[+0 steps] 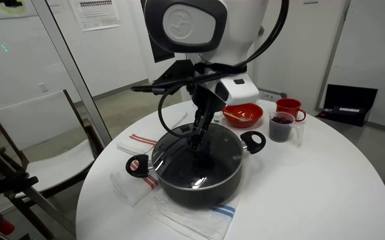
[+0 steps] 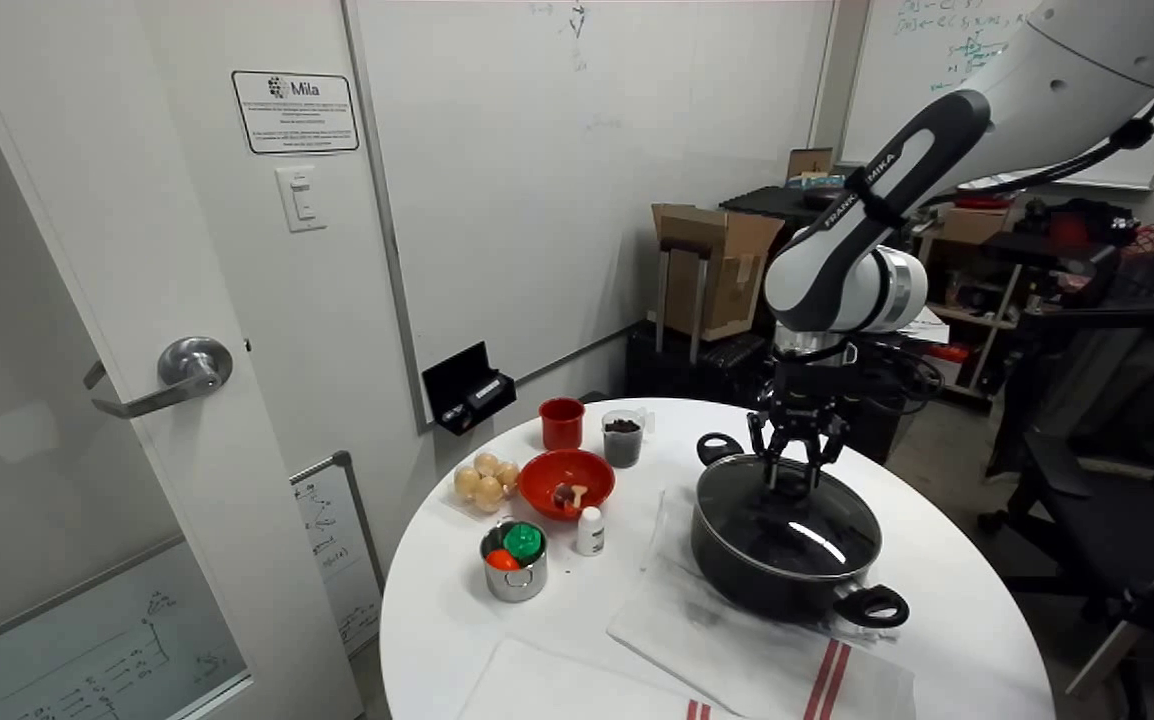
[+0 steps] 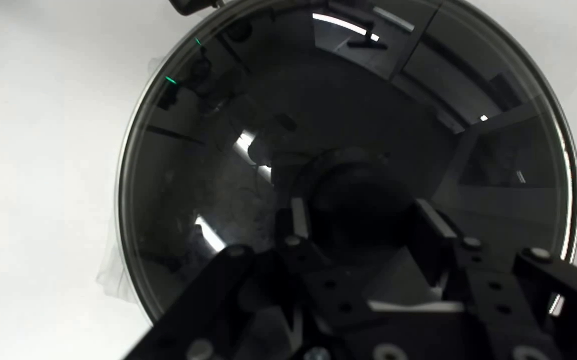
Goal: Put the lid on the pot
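Note:
The lid (image 1: pixel 222 163), dark clear glass with a thin metal rim, lies level on the black pot (image 1: pixel 196 198). In an exterior view the lid (image 2: pixel 827 540) also sits on the pot (image 2: pixel 767 590), its rim following the pot's edge. In the wrist view the lid (image 3: pixel 208 180) fills most of the picture, with a pot handle (image 3: pixel 191 5) at the top left. My gripper (image 3: pixel 361 217) points down over the lid's centre, one finger on each side of the dark knob. The fingers look shut on the knob; the contact is dark. In both exterior views my gripper (image 1: pixel 196 145) (image 2: pixel 793 472) covers part of the knob.
White towels (image 1: pixel 192 216) lie under and beside the pot. A red bowl (image 2: pixel 567 480), red mug (image 2: pixel 562 425), measuring cup (image 2: pixel 623 440), white bottle (image 2: pixel 590 532), small metal pot (image 2: pixel 515 575) and egg-like balls (image 2: pixel 485 483) stand on the round white table (image 1: pixel 312 186).

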Robot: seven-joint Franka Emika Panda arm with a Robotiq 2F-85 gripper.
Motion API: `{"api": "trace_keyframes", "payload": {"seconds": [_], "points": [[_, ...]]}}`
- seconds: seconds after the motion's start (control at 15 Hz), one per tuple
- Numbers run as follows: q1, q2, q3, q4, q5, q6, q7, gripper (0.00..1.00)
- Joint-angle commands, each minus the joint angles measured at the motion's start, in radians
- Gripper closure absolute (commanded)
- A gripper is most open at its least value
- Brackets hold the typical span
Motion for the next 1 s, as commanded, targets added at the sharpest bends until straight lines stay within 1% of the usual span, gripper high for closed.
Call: {"api": "trace_keyframes", "payload": {"seconds": [0.0,0.07,0.13,0.33,0.4,0.47,0.93], "points": [[0.006,-0.05,-0.001,-0.06,0.016,0.029,-0.016,0.75],[0.012,-0.053,-0.003,-0.063,0.012,0.034,-0.011,0.36],[0.017,-0.058,-0.005,-0.07,0.01,0.044,-0.008,0.24],[0.041,-0.086,-0.015,-0.104,-0.002,0.073,0.003,0.05],[0.052,-0.103,-0.02,-0.123,-0.005,0.091,0.009,0.01],[0.057,-0.117,-0.02,-0.14,-0.007,0.103,0.006,0.0],[0.15,-0.255,-0.061,-0.307,-0.046,0.208,0.055,0.0]]}}
